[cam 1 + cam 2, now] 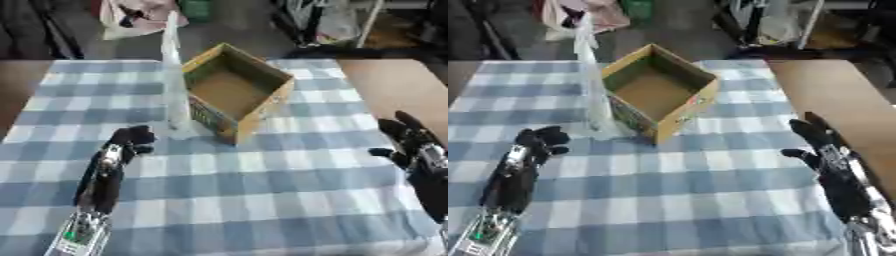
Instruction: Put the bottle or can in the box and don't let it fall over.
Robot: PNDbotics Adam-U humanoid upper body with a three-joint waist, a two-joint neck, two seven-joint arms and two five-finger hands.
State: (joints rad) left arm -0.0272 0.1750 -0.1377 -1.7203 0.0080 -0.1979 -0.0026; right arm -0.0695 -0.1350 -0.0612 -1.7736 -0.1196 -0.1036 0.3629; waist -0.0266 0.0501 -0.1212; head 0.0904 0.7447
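Note:
A tall, clear bottle (176, 85) stands upright on the blue checked cloth, right against the left wall of the open cardboard box (262, 107). The box sits askew at the table's middle back, and nothing shows inside it. My left hand (129, 141) hovers above the cloth a little in front of and to the left of the bottle. Its fingers are curled and hold nothing, and it does not touch the bottle. My right hand (409, 142) hovers at the right edge, well away from the box, with its fingers straight and pointing forward and inward.
The checked cloth (262, 190) covers most of the table. Bare brown tabletop (833, 90) shows on the right. Beyond the far edge there are bags (131, 17) and dark clutter on the floor.

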